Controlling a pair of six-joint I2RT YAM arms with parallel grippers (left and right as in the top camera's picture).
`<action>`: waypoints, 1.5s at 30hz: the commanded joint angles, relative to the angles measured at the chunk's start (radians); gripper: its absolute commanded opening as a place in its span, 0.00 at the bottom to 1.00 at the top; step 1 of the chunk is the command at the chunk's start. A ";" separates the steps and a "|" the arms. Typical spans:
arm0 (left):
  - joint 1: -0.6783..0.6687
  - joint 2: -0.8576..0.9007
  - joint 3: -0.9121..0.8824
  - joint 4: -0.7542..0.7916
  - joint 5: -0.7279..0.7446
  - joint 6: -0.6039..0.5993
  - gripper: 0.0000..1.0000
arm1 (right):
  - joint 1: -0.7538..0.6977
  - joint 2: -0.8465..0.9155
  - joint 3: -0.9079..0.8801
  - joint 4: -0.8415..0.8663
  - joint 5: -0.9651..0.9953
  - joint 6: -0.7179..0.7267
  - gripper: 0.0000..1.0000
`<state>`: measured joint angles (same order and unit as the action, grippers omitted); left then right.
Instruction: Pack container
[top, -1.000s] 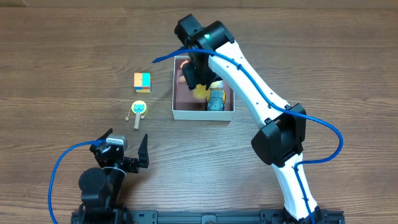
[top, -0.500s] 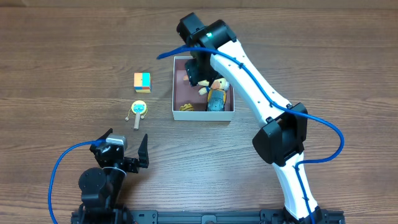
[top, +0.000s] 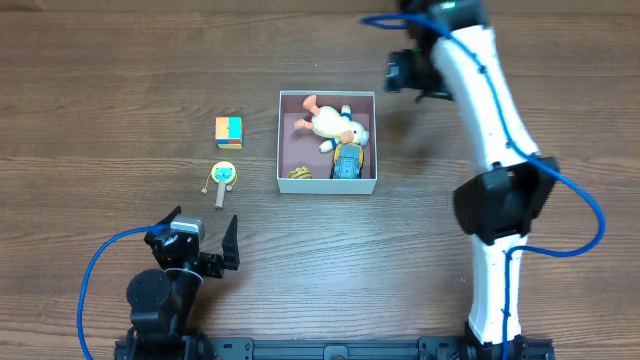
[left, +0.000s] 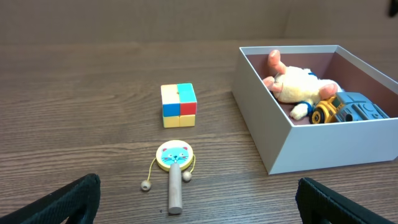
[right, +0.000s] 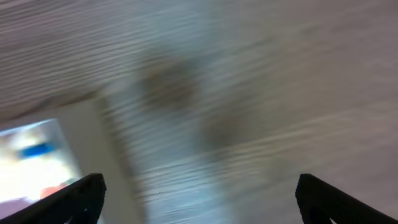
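The container (top: 326, 186), a white-walled square box with a mauve inside, sits mid-table; it also shows in the left wrist view (left: 329, 146). Inside lie a cream plush toy (top: 330, 124), a blue and yellow toy vehicle (top: 347, 160) and a small tan piece (top: 299, 173). My right gripper (top: 402, 72) hangs open and empty, up and to the right of the box. Its own view is motion-blurred, with the jaws (right: 202, 196) wide over bare wood and the box wall (right: 115, 155) at left. My left gripper (top: 200, 234) rests open near the front edge, also empty (left: 198, 202).
A multicoloured cube (top: 228, 131) and a cat-face rattle drum (top: 223, 178) with a wooden handle lie on the wood left of the box. In the left wrist view the drum (left: 173, 155) is just ahead of the open fingers.
My right gripper opened, leaving the small tan piece in the container, then rose and swung away to the right. The left arm has not moved.
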<state>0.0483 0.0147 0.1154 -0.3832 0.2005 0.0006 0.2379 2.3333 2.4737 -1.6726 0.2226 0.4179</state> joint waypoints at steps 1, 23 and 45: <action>0.006 -0.009 0.001 -0.010 -0.005 0.011 1.00 | -0.104 -0.005 0.012 -0.021 -0.031 -0.052 1.00; 0.006 -0.010 0.001 -0.010 -0.005 0.011 1.00 | -0.180 -0.077 -0.124 -0.022 -0.246 -0.182 1.00; 0.006 -0.010 0.001 -0.009 -0.005 0.012 1.00 | -0.172 -0.568 -0.229 0.035 -0.164 -0.111 1.00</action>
<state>0.0483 0.0147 0.1154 -0.3832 0.2005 0.0006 0.0605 1.7370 2.2631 -1.6524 0.0414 0.2680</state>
